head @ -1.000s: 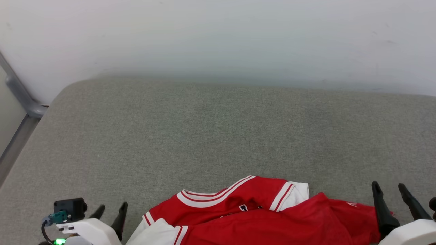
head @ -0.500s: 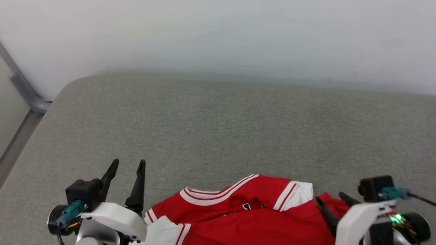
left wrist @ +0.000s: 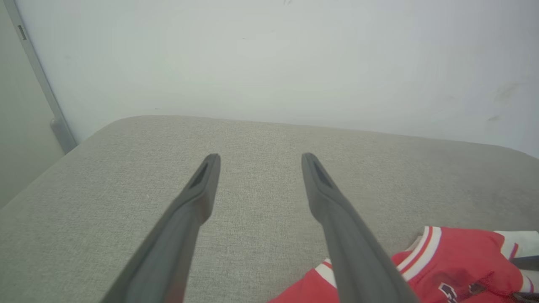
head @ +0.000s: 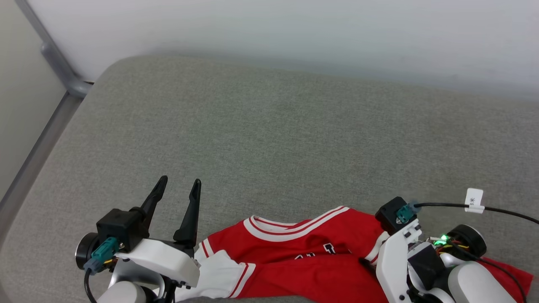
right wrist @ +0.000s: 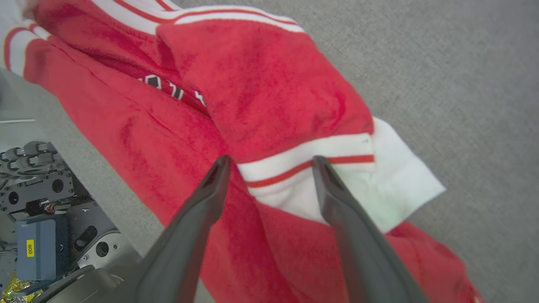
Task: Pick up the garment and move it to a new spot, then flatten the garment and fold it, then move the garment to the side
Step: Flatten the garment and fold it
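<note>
The garment (head: 303, 261) lies crumpled at the near edge of the grey cushion, red with a striped white collar and partly hidden black lettering. My left gripper (head: 179, 182) stands open just left of it, over bare cushion, with nothing between the fingers (left wrist: 202, 185); the garment (left wrist: 454, 261) shows at the lower right of the left wrist view. My right gripper (right wrist: 270, 160) is open and points down at the garment's (right wrist: 261, 84) right part. Its fingertips straddle the striped trim where the white sleeve (right wrist: 379, 185) begins. Whether they touch the cloth, I cannot tell.
The grey cushion (head: 273, 139) stretches far ahead to a white wall (head: 294, 33). A grey metal rail (head: 46, 126) runs along its left edge. A black cable with a white tag (head: 474, 197) trails right from my right wrist. My base (right wrist: 38, 235) sits below the cushion's near edge.
The head camera has tilted down and shifted. My left gripper rose forward beside the garment, still open. My right arm swung in and turned its fingers down over the sleeve.
</note>
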`<state>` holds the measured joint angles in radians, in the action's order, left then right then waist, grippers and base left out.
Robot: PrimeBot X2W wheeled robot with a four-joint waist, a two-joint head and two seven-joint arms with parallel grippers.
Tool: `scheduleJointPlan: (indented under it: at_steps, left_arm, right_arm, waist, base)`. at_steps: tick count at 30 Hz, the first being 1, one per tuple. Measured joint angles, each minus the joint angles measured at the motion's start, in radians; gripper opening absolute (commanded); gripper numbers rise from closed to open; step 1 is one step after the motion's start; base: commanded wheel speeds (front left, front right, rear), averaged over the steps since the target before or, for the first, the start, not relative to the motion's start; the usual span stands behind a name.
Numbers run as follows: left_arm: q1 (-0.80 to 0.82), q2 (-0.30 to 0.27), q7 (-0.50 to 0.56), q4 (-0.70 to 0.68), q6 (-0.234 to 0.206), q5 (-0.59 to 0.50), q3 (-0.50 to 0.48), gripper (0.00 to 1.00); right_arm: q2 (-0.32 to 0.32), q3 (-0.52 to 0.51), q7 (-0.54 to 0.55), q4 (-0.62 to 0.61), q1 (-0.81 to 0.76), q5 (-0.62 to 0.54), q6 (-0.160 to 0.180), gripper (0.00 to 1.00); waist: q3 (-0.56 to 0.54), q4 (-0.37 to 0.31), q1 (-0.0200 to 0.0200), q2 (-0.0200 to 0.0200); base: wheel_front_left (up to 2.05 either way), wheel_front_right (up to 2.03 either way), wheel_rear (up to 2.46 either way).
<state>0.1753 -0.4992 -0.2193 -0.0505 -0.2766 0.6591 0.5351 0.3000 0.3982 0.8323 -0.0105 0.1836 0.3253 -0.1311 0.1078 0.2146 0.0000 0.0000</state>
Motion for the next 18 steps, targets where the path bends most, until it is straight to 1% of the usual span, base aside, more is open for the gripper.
scheduleJointPlan:
  at_steps: [1,2,3,4,7,12,15,18]
  left_arm:
    - [0.002,0.002,-0.001,0.002,0.002,0.000,0.000,1.00]
    - [0.005,0.004,-0.002,0.005,0.002,0.000,0.002,1.00]
    - [0.008,0.006,-0.004,0.006,0.002,0.000,0.002,1.00]
    - [0.009,0.006,-0.005,0.008,0.002,0.000,0.000,1.00]
    - [0.009,0.007,-0.008,0.016,0.002,0.000,-0.003,1.00]
    - [0.009,0.007,-0.014,0.021,-0.006,-0.003,-0.008,1.00]
    - [0.008,0.007,-0.014,0.023,-0.007,-0.003,-0.009,1.00]
    - [0.008,0.007,-0.014,0.024,-0.006,-0.003,-0.007,1.00]
  right_arm:
    - [0.004,0.006,0.006,0.018,0.009,0.008,0.000,1.00]
    - [0.007,0.008,0.011,0.033,0.016,0.017,0.000,0.88]
    - [0.014,0.012,0.012,0.044,0.026,0.017,0.000,0.20]
    - [0.019,0.009,0.008,0.053,0.038,0.018,0.000,0.00]
    - [0.030,-0.019,-0.017,0.067,0.081,0.018,0.000,0.00]
    - [0.064,-0.086,-0.063,0.078,0.141,-0.001,0.000,0.00]
    - [0.081,-0.162,-0.077,0.083,0.173,-0.019,0.000,0.00]
    - [0.091,-0.263,-0.086,0.100,0.179,-0.039,0.000,0.00]
  waist:
    - [0.006,0.006,0.0000,0.0000]
    - [0.010,0.011,0.0000,0.0000]
    - [0.014,0.015,0.0000,0.0000]
    - [0.017,0.018,0.0000,0.0000]
    - [0.021,0.020,0.0000,0.0000]
    - [0.018,0.001,0.0000,0.0000]
    - [0.015,-0.015,0.0000,0.0000]
    - [0.017,-0.030,0.0000,0.0000]
  base:
    - [0.00,0.00,0.00]
    - [0.00,0.00,0.00]
    - [0.00,0.00,0.00]
    - [0.00,0.00,0.00]
    - [0.00,0.00,0.00]
    - [0.00,0.00,0.00]
    - [0.00,0.00,0.00]
    - [0.00,0.00,0.00]
